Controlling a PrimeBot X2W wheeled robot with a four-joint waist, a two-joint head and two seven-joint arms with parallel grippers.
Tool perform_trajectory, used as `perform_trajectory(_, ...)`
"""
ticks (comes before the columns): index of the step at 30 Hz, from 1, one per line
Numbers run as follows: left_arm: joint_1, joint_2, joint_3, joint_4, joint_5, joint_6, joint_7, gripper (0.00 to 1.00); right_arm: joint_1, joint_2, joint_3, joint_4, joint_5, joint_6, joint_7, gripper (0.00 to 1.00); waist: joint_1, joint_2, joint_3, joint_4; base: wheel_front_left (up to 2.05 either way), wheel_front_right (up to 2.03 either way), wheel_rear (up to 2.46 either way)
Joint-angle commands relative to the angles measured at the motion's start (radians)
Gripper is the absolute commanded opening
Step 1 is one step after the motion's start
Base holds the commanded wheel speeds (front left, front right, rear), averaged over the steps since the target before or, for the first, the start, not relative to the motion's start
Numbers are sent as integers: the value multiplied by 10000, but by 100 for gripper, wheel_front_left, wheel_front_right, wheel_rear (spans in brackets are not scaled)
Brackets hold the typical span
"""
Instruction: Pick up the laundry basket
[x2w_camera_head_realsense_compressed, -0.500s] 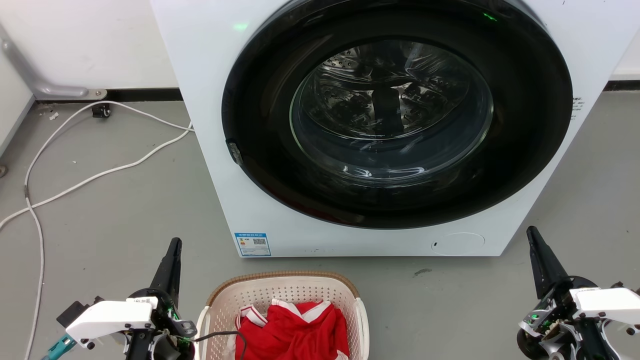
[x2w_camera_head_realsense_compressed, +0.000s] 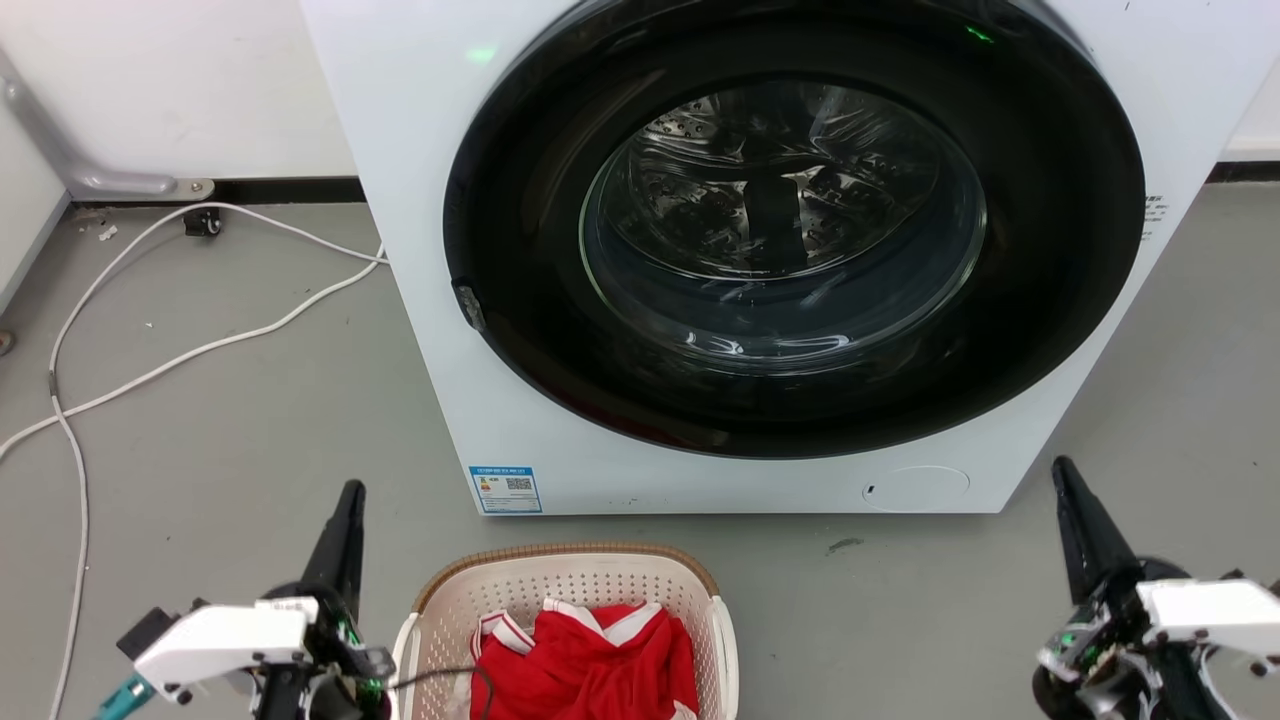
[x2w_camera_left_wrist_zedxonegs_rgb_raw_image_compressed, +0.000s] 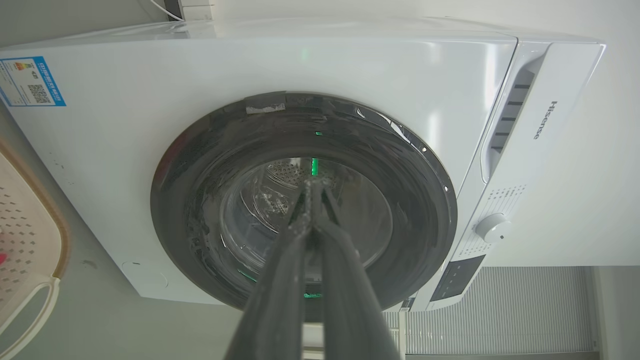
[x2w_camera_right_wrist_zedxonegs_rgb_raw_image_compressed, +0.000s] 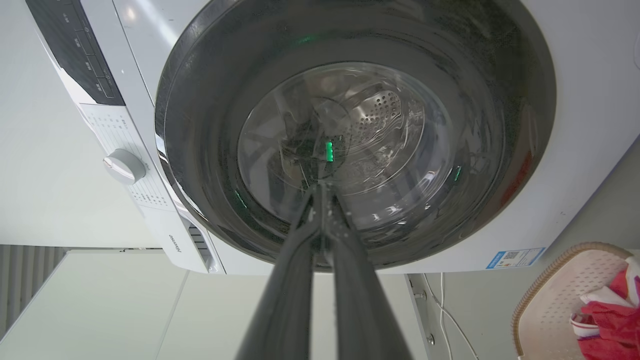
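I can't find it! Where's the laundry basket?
In the head view the laundry basket sits on the floor at bottom centre, in front of the washing machine, closer to the left gripper.

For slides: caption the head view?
Laundry basket holding red garment before washing machine; left gripper and right gripper shut either side.

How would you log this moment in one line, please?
left gripper: shut, beside laundry basket | right gripper: shut, apart | laundry basket ungrasped
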Motion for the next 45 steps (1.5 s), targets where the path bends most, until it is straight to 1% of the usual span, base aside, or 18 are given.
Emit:
perform_trajectory(1,15,-4,-3,24,1,0,-10,100,21,4,2,26,-3,0,-9,100,0,0,0,0,0,0,0)
perform_trajectory(5,134,-20,-60,75,90,8,-151,100,146,14,44,117,-88,-2,-149,100,0,0,6,0,0,0,0)
perform_trajectory(8,134,-18,-25,20,442,7,-306,100,164,12,23,76,-432,-2,-306,100,0,0,13,-1,0,0,0)
perform_trajectory(14,99,-15,21,-200,1620,25,-601,100,218,8,8,-273,-1783,-2,-599,100,0,0,38,-2,0,0,0)
perform_trajectory(20,114,-13,-122,-477,3029,224,-877,100,305,4,153,-636,-3340,-2,-875,100,0,0,70,-5,0,0,0)
perform_trajectory(21,122,-12,-151,-518,3250,259,-920,100,316,4,186,-699,-3634,-2,-919,100,0,0,76,-5,0,0,0)
perform_trajectory(22,140,-11,-231,-653,3870,352,-1048,100,360,2,263,-874,-4470,-2,-1048,100,0,0,94,-5,0,0,0)
perform_trajectory(26,170,-9,-310,-798,4603,417,-1214,100,420,-1,318,-1064,-5402,-2,-1214,100,0,0,118,-2,0,0,0)
perform_trajectory(31,197,-7,-364,-932,5446,466,-1410,100,483,-4,411,-1243,-6433,-1,-1413,100,0,0,144,6,0,0,0)
perform_trajectory(32,197,-7,-364,-932,5446,466,-1410,100,483,-4,411,-1243,-6433,-1,-1413,100,0,0,144,6,0,0,0)
perform_trajectory(39,257,-4,-440,-1088,6550,499,-1671,100,599,-8,514,-1426,-7679,-1,-1670,100,0,0,167,12,0,0,0)
perform_trajectory(45,313,-2,-466,-1207,7386,469,-1878,100,688,-11,564,-1532,-8531,-1,-1885,100,0,0,189,6,0,0,0)
